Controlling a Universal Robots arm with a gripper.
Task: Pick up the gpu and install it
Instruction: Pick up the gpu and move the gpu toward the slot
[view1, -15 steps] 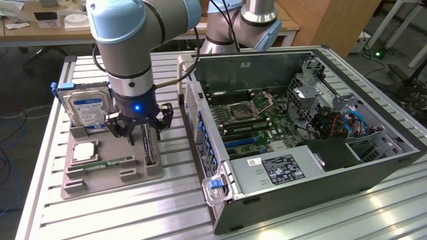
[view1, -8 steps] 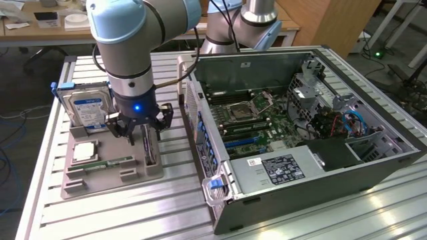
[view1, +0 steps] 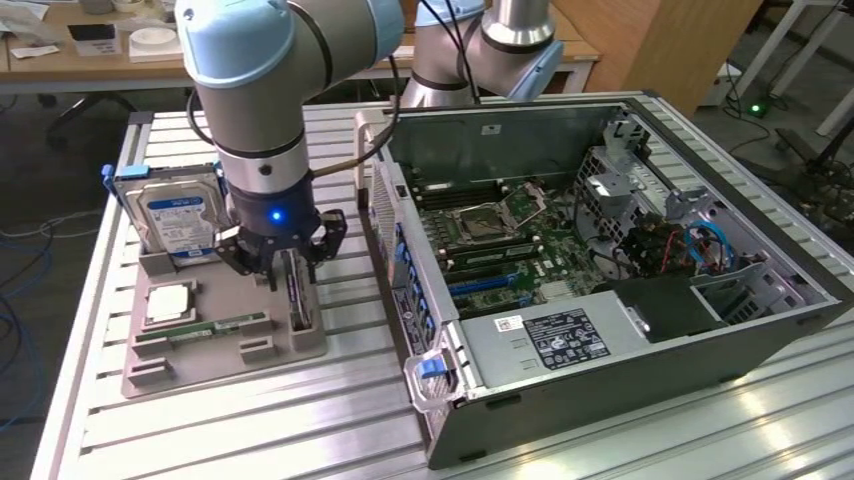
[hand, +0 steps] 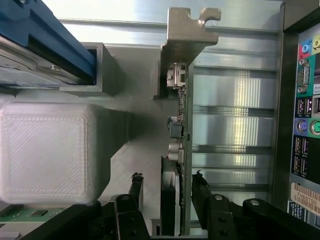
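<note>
Pincer (hand: 167, 175) straddles the upright gpu (hand: 176, 127), wrist view revealing gaps both sides.

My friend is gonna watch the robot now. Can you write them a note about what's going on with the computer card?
Gripper: open, down around the gpu with one finger on each side. A gap shows on each side, so it is not gripped.
gpu: stands on edge in its slot in the gray parts tray, beside the open computer case.
Done: the gripper is lined up on the card.
Left: picking the gpu up and installing it in the case.
</note>
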